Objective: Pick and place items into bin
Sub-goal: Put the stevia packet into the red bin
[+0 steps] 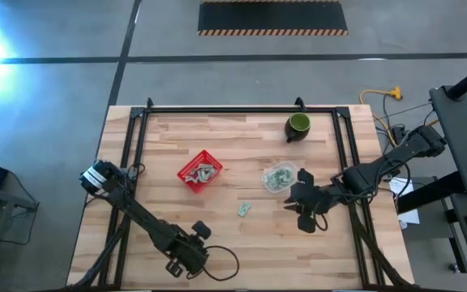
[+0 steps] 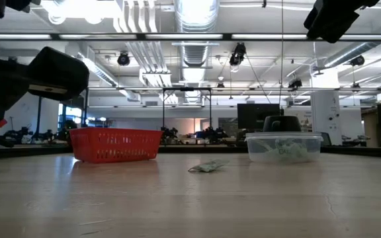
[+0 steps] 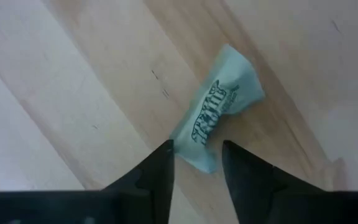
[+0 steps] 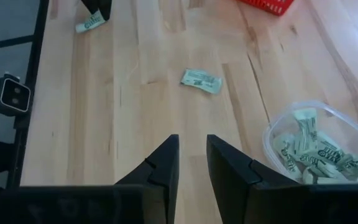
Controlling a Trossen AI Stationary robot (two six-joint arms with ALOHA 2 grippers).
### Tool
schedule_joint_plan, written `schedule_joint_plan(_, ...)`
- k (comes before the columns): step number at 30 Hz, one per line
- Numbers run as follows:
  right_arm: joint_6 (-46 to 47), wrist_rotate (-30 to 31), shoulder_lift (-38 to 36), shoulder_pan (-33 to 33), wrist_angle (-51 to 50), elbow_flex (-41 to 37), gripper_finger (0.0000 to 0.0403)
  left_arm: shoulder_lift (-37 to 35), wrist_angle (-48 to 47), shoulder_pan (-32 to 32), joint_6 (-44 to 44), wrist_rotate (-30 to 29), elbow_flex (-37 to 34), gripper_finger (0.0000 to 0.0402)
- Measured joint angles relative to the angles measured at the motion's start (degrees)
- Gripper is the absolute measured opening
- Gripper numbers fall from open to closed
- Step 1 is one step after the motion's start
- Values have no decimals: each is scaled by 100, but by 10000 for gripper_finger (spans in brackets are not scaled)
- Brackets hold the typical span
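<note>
The items are small pale green-and-white wrapped pieces. Several lie in the red basket [image 1: 199,171] and several in a clear tub [image 1: 279,178]. One lies loose mid-table [image 1: 244,209], also visible in the right wrist view [image 4: 201,81]. Another piece [image 3: 219,109] lies flat on the wood by the near edge. My left gripper [image 3: 197,149] is low over it, open, with a finger on each side of the piece's nearer end. In the high view this gripper [image 1: 181,258] hides that piece. My right gripper [image 4: 192,143] hovers open on a narrow gap beside the tub [image 4: 316,146]. My left gripper comes at the piece's nearer end [image 3: 201,155] from above, its two fingers straddling that end. The piece lies flat on the table. I cannot tell whether the fingers [image 3: 163,163] touch it.
A dark green cup [image 1: 298,126] stands near the far edge, right of centre. Black frame rails [image 1: 136,154] run along the table's left, right and far sides. Bare wood lies between the basket and the near edge. In the low view, basket [image 2: 115,145] and tub [image 2: 283,147] stand apart.
</note>
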Motion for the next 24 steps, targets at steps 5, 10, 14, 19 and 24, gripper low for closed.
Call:
schedule_joint_plan(5, -4, 0, 0, -1, 2, 0, 72, -4, -12, 38, -460, 12, 1, 64)
schedule_joint_plan(10, -15, 12, 0, -1, 2, 0, 68, -40, -12, 42, -785, 22, 6, 6)
schedule_joint_plan(14, -17, 15, 0, -1, 8, 0, 70, -99, -83, 51, -1039, -26, 8, 4)
schedule_joint_plan(19, -57, 15, 0, -1, 122, -2, 71, -373, -633, 98, -1352, -456, 7, 1)
schedule_joint_plan(24, -254, 23, 7, -6, 258, -9, 77, -835, -1342, 205, -1614, -1069, 1, 0)
